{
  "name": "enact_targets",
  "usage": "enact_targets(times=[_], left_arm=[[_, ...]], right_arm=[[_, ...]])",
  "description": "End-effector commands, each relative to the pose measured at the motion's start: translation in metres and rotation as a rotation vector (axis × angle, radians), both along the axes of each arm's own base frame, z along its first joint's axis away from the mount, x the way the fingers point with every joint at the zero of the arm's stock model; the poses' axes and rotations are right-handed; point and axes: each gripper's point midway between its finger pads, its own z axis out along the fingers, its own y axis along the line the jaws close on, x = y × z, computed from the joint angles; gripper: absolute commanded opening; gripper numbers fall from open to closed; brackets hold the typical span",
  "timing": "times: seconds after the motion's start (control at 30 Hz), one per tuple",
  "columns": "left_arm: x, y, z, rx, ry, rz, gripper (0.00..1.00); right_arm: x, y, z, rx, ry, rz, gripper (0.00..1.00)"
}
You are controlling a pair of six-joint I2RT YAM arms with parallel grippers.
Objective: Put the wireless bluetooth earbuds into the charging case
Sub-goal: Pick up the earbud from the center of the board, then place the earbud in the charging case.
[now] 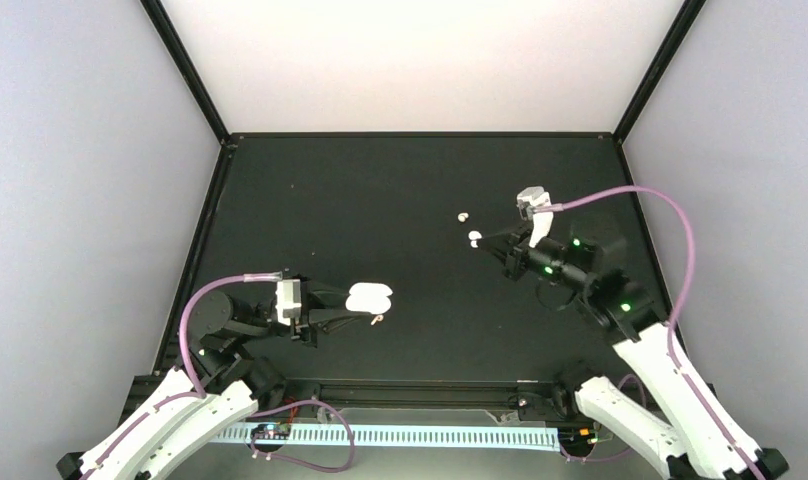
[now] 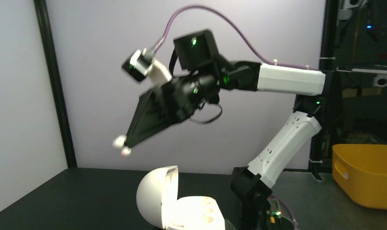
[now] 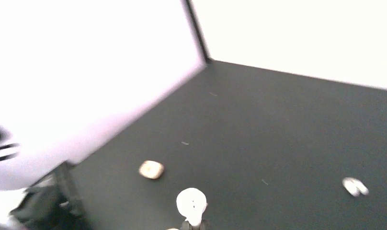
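Closest to the lens is the small cream-white hinged charging case (image 2: 155,196), lid tipped back and its moulded wells facing up. It sits right at the tip of the left tool (image 1: 340,305), which has its fingers well apart, gripping the case across its width. My read is that this holds the case up off the black counter (image 1: 380,190) so it stays steady when a bud gets pressed in. Over on the other side, the right tool (image 1: 487,240) is up off the counter and tilted nose-down, with its jaws closed right down on one tiny pale earbud (image 1: 475,238) at the very tip. Its own wrist view shows that bud as a white blob just ahead of the fingers. It is well apart from the case, so the carry across looks like the step in hand. A second loose earbud (image 1: 463,215) lies on the counter just beyond the right tool's tip. A third small pale piece (image 1: 377,320), likely another bud, rests just beside the case, off the left tool's tip.
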Motion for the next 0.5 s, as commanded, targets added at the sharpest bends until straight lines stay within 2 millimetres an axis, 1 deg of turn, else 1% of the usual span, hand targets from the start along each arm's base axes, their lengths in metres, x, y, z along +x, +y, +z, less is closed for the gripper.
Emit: enact_targets(times=[0.0, 0.1, 0.17, 0.2, 0.23, 0.3, 0.47], left_arm=[[-0.014, -0.002, 0.009, -0.011, -0.050, -0.079, 0.02], [-0.014, -0.006, 0.007, 0.007, -0.039, -0.105, 0.02], [-0.014, -0.009, 0.006, 0.015, -0.035, -0.118, 0.02], [-0.014, -0.010, 0.007, 0.016, -0.036, -0.124, 0.02], [-0.014, -0.011, 0.008, 0.019, -0.036, -0.129, 0.02], [-0.014, -0.012, 0.010, 0.024, -0.043, -0.134, 0.02], [-0.011, -0.013, 0.008, 0.045, -0.059, -0.119, 0.01]], right_arm=[[-0.080, 0.031, 0.049, 0.039, -0.106, 0.403, 0.01], [-0.104, 0.034, 0.065, -0.009, -0.142, 0.475, 0.01], [-0.114, 0.038, 0.075, -0.053, -0.166, 0.500, 0.01], [-0.116, 0.040, 0.079, -0.084, -0.181, 0.502, 0.01], [-0.123, 0.046, 0.083, -0.107, -0.191, 0.531, 0.01], [-0.130, 0.056, 0.088, -0.164, -0.215, 0.552, 0.01], [-0.146, 0.088, 0.089, -0.268, -0.250, 0.624, 0.01]])
